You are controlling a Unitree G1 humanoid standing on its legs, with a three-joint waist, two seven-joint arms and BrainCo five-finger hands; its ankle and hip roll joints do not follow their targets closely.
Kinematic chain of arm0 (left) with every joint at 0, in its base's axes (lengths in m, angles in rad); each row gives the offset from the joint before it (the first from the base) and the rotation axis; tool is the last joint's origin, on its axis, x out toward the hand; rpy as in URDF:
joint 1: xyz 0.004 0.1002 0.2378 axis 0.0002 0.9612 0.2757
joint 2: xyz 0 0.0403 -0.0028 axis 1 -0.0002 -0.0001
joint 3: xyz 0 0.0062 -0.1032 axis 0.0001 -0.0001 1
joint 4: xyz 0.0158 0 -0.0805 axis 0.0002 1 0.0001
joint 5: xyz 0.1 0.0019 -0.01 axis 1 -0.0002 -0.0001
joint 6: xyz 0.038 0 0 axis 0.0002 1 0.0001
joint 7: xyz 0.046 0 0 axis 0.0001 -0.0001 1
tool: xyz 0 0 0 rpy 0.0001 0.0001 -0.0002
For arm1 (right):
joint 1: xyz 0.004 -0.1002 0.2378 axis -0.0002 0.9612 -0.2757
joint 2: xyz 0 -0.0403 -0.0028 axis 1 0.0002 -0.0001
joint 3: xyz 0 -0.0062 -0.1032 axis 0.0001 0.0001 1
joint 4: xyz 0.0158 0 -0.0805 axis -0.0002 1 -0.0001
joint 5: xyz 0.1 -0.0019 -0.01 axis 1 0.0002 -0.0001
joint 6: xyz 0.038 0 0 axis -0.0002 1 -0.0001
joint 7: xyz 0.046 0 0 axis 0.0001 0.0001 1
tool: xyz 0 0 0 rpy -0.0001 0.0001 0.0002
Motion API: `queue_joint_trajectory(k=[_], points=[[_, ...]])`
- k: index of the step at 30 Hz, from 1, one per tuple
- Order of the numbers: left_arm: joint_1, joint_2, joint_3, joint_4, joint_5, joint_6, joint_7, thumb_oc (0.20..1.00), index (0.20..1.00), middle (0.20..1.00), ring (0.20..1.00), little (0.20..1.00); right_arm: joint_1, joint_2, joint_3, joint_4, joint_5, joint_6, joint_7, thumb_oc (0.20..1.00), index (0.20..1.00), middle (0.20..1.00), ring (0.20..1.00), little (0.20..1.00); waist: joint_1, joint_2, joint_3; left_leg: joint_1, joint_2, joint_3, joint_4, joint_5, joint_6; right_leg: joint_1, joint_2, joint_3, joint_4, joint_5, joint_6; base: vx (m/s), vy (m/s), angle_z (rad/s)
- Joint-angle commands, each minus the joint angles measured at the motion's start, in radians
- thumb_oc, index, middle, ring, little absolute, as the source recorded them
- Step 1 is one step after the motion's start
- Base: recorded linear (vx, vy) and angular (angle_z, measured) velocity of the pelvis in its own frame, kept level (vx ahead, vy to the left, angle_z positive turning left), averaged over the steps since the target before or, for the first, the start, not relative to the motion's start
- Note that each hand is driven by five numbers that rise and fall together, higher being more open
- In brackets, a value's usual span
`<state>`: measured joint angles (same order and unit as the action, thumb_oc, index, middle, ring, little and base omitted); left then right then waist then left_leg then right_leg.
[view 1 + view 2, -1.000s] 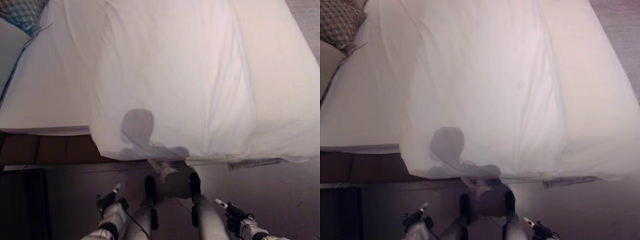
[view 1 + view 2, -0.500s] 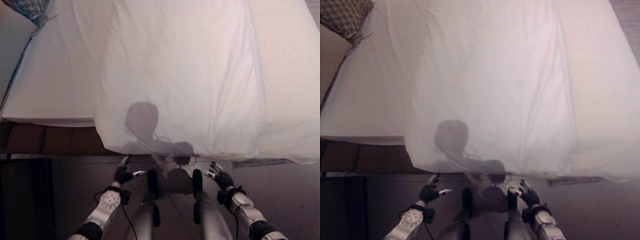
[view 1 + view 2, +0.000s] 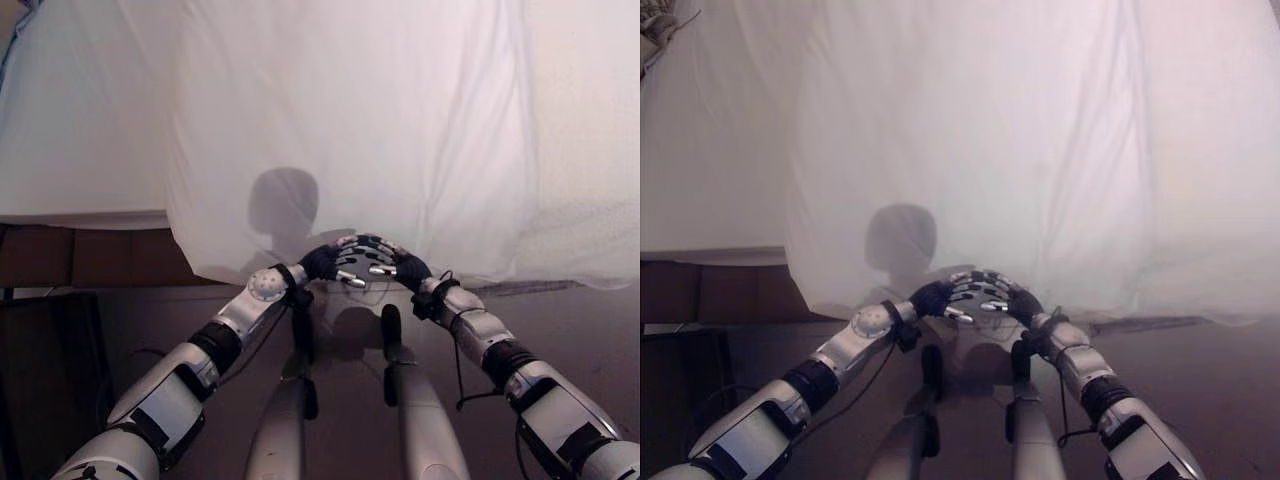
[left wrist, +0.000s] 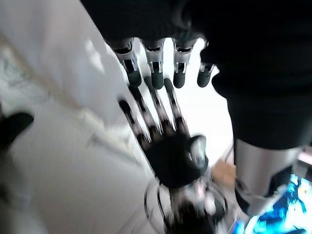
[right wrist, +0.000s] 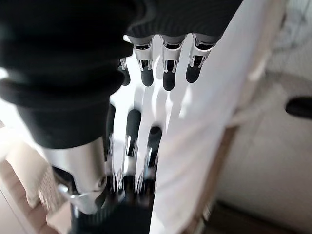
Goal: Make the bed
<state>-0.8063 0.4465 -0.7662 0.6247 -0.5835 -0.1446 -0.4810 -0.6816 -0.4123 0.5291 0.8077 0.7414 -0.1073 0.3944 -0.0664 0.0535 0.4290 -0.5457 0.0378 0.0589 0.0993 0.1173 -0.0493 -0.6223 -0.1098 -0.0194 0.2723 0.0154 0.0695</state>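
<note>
Over white duvet (image 3: 350, 120) edge, left hand (image 3: 330, 262) and right hand (image 3: 398, 264) meet, fingers straight.

Two head cameras looked steeply down at the bed's (image 3: 80, 150) near edge; each wrist camera, very close, faced the opposite robot hand against the white duvet (image 3: 970, 140).

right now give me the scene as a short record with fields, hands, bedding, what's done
left robot hand: open, fingers straight, at the duvet's near edge
right robot hand: open, fingertips meeting the left hand's
duvet: white, lies over the bed, near edge overhanging
mattress: bare white strip on the robot's left
grasp: duvet edge not yet held
</note>
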Motion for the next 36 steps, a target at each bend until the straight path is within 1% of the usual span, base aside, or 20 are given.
queue_joint_trajectory(k=[1, 4, 7, 10, 11, 12, 14, 15, 17, 19, 22, 23, 24, 25, 30, 31, 33, 34, 35, 36], points=[[-0.001, -0.029, 0.077, 0.013, -0.065, -0.039, -0.029, 1.000, 1.000, 1.000, 1.000, 1.000, -0.006, -0.012, 0.000, -0.047, 0.129, 0.039, 0.104, 1.000, 1.000, 1.000, 1.000, 1.000, -0.005, -0.010, -0.045, -0.093, 0.031, 0.008, 0.144, -0.067, -0.047, -0.040, -0.007, 0.016, 0.006, 0.017, 0.068, -0.03, -0.024, -0.01], [-0.075, -0.071, 0.158, 0.097, -0.030, -0.073, 0.074, 1.000, 1.000, 1.000, 1.000, 1.000, -0.082, 0.001, -0.037, -0.007, 0.169, 0.030, 0.085, 1.000, 1.000, 1.000, 1.000, 1.000, -0.004, -0.013, -0.036, -0.131, 0.032, 0.003, 0.168, -0.068, -0.050, -0.071, -0.006, 0.016, 0.022, 0.015, 0.067, -0.04, -0.019, 0.02], [-0.143, -0.090, 0.242, 0.205, -0.001, -0.093, 0.209, 1.000, 1.000, 1.000, 1.000, 1.000, -0.172, 0.006, -0.066, 0.056, 0.183, 0.012, 0.026, 1.000, 1.000, 1.000, 1.000, 1.000, 0.000, -0.015, -0.022, -0.162, 0.037, 0.003, 0.193, -0.072, -0.055, -0.097, -0.005, 0.015, 0.042, 0.009, 0.064, -0.01, -0.003, 0.01], [-0.230, -0.076, 0.273, 0.325, 0.062, -0.115, 0.318, 1.000, 1.000, 1.000, 1.000, 1.000, -0.290, 0.011, -0.090, 0.171, 0.199, -0.005, -0.040, 1.000, 1.000, 1.000, 1.000, 1.000, 0.000, -0.020, -0.011, -0.206, 0.042, 0.002, 0.229, -0.079, -0.056, -0.140, -0.005, 0.014, 0.079, 0.001, 0.059, -0.01, 0.000, 0.01], [-0.249, -0.071, 0.274, 0.347, 0.059, -0.116, 0.334, 1.000, 1.000, 1.000, 1.000, 1.000, -0.322, 0.011, -0.091, 0.197, 0.206, -0.001, -0.050, 1.000, 1.000, 1.000, 1.000, 1.000, 0.001, -0.021, -0.008, -0.218, 0.043, 0.000, 0.242, -0.081, -0.056, -0.152, -0.005, 0.013, 0.092, -0.002, 0.058, -0.03, -0.007, 0.05], [-0.304, -0.053, 0.276, 0.403, 0.087, -0.130, 0.390, 1.000, 1.000, 1.000, 1.000, 1.000, -0.385, 0.019, -0.102, 0.258, 0.224, -0.010, -0.086, 1.000, 1.000, 1.000, 1.000, 1.000, 0.001, -0.026, 0.002, -0.248, 0.045, -0.004, 0.280, -0.093, -0.056, -0.183, -0.003, 0.015, 0.131, -0.012, 0.054, -0.02, -0.007, 0.04], [-0.328, -0.047, 0.286, 0.434, 0.077, -0.129, 0.409, 1.000, 1.000, 1.000, 1.000, 1.000, -0.418, 0.022, -0.106, 0.281, 0.240, -0.011, -0.097, 1.000, 1.000, 1.000, 1.000, 1.000, 0.001, -0.029, 0.006, -0.270, 0.048, -0.001, 0.303, -0.100, -0.056, -0.204, -0.005, 0.016, 0.152, -0.015, 0.053, 0.00, 0.000, 0.00], [-0.369, -0.041, 0.294, 0.480, 0.087, -0.135, 0.459, 1.000, 1.000, 1.000, 1.000, 1.000, -0.467, 0.030, -0.127, 0.324, 0.277, -0.022, -0.133, 1.000, 1.000, 1.000, 1.000, 1.000, 0.002, -0.031, 0.008, -0.308, 0.053, -0.004, 0.345, -0.112, -0.055, -0.240, -0.006, 0.014, 0.187, -0.024, 0.050, 0.00, 0.000, 0.00], [-0.384, -0.034, 0.302, 0.500, 0.077, -0.130, 0.470, 1.000, 1.000, 1.000, 1.000, 1.000, -0.492, 0.032, -0.134, 0.348, 0.289, -0.025, -0.148, 1.000, 1.000, 1.000, 1.000, 1.000, 0.003, -0.031, 0.007, -0.332, 0.056, -0.005, 0.370, -0.121, -0.053, -0.263, -0.006, 0.012, 0.209, -0.031, 0.048, -0.01, 0.004, 0.04], [-0.426, -0.017, 0.303, 0.535, 0.079, -0.127, 0.503, 1.000, 1.000, 1.000, 1.000, 1.000, -0.542, 0.023, -0.125, 0.390, 0.280, -0.021, -0.171, 1.000, 1.000, 1.000, 1.000, 1.000, 0.003, -0.033, 0.005, -0.370, 0.060, -0.006, 0.405, -0.133, -0.051, -0.302, -0.005, 0.013, 0.240, -0.037, 0.047, 0.00, 0.000, 0.00], [-0.469, 0.003, 0.287, 0.572, 0.107, -0.115, 0.518, 1.000, 1.000, 1.000, 1.000, 1.000, -0.592, -0.009, -0.116, 0.449, 0.248, -0.017, -0.197, 1.000, 1.000, 1.000, 1.000, 1.000, 0.004, -0.035, 0.008, -0.421, 0.059, -0.003, 0.463, -0.148, -0.050, -0.347, -0.010, 0.014, 0.279, -0.043, 0.048, 0.00, 0.000, 0.00], [-0.476, 0.023, 0.284, 0.584, 0.125, -0.111, 0.529, 1.000, 1.000, 1.000, 1.000, 1.000, -0.603, -0.033, -0.118, 0.475, 0.230, -0.020, -0.217, 1.000, 1.000, 1.000, 1.000, 1.000, 0.004, -0.033, 0.006, -0.443, 0.056, -0.006, 0.485, -0.155, -0.048, -0.374, -0.010, 0.016, 0.303, -0.049, 0.045, 0.00, 0.000, 0.00], [-0.477, 0.023, 0.284, 0.584, 0.126, -0.111, 0.529, 1.000, 1.000, 1.000, 1.000, 1.000, -0.604, -0.033, -0.118, 0.475, 0.229, -0.021, -0.217, 1.000, 1.000, 1.000, 1.000, 1.000, 0.004, -0.032, 0.004, -0.447, 0.056, -0.007, 0.488, -0.156, -0.048, -0.378, -0.011, 0.016, 0.306, -0.050, 0.045, 0.00, 0.000, 0.00], [-0.475, 0.031, 0.290, 0.592, 0.125, -0.109, 0.538, 1.000, 1.000, 1.000, 1.000, 1.000, -0.608, -0.052, -0.122, 0.497, 0.215, -0.023, -0.239, 1.000, 1.000, 1.000, 1.000, 1.000, 0.005, -0.030, 0.003, -0.448, 0.058, -0.002, 0.493, -0.163, -0.049, -0.382, -0.013, 0.015, 0.315, -0.058, 0.046, 0.00, 0.000, 0.00], [-0.435, 0.091, 0.318, 0.606, 0.126, -0.098, 0.547, 1.000, 1.000, 1.000, 1.000, 1.000, -0.580, -0.132, -0.158, 0.549, 0.197, -0.013, -0.283, 1.000, 1.000, 1.000, 1.000, 1.000, 0.009, -0.021, -0.006, -0.455, 0.059, 0.007, 0.474, -0.155, -0.049, -0.391, -0.018, 0.009, 0.299, -0.056, 0.044, 0.00, 0.002, -0.01], [-0.396, 0.114, 0.350, 0.614, 0.128, -0.095, 0.566, 1.000, 1.000, 1.000, 1.000, 1.000, -0.541, -0.164, -0.198, 0.560, 0.215, -0.022, -0.315, 1.000, 1.000, 1.000, 1.000, 1.000, 0.010, -0.019, -0.003, -0.433, 0.062, 0.011, 0.452, -0.156, -0.051, -0.370, -0.018, 0.009, 0.284, -0.061, 0.047, 0.00, 0.000, 0.00], [-0.377, 0.119, 0.365, 0.616, 0.127, -0.091, 0.579, 1.000, 1.000, 1.000, 1.000, 1.000, -0.523, -0.172, -0.219, 0.566, 0.222, -0.025, -0.335, 1.000, 1.000, 1.000, 1.000, 1.000, 0.010, -0.018, -0.005, -0.431, 0.061, 0.011, 0.436, -0.146, -0.051, -0.370, -0.019, 0.010, 0.274, -0.055, 0.047, 0.01, -0.007, -0.03], [-0.345, 0.129, 0.381, 0.620, 0.144, -0.084, 0.589, 1.000, 1.000, 1.000, 1.000, 1.000, -0.486, -0.189, -0.251, 0.572, 0.237, -0.027, -0.348, 1.000, 1.000, 1.000, 1.000, 1.000, 0.008, -0.017, -0.001, -0.410, 0.060, 0.010, 0.424, -0.147, -0.053, -0.350, -0.018, 0.009, 0.268, -0.061, 0.047, 0.00, 0.000, 0.00], [-0.318, 0.142, 0.389, 0.629, 0.162, -0.077, 0.601, 1.000, 1.000, 1.000, 1.000, 1.000, -0.456, -0.207, -0.268, 0.588, 0.214, -0.023, -0.364, 1.000, 1.000, 1.000, 1.000, 1.000, 0.007, -0.016, 0.000, -0.393, 0.062, 0.011, 0.405, -0.142, -0.056, -0.329, -0.019, 0.004, 0.253, -0.060, 0.047, 0.00, 0.000, 0.00], [-0.300, 0.144, 0.401, 0.620, 0.150, -0.079, 0.603, 1.000, 1.000, 1.000, 1.000, 1.000, -0.438, -0.207, -0.280, 0.582, 0.210, -0.022, -0.369, 1.000, 1.000, 1.000, 1.000, 1.000, 0.006, -0.016, -0.002, -0.379, 0.059, 0.009, 0.382, -0.132, -0.055, -0.316, -0.021, 0.000, 0.234, -0.052, 0.047, 0.01, -0.036, 0.02]])
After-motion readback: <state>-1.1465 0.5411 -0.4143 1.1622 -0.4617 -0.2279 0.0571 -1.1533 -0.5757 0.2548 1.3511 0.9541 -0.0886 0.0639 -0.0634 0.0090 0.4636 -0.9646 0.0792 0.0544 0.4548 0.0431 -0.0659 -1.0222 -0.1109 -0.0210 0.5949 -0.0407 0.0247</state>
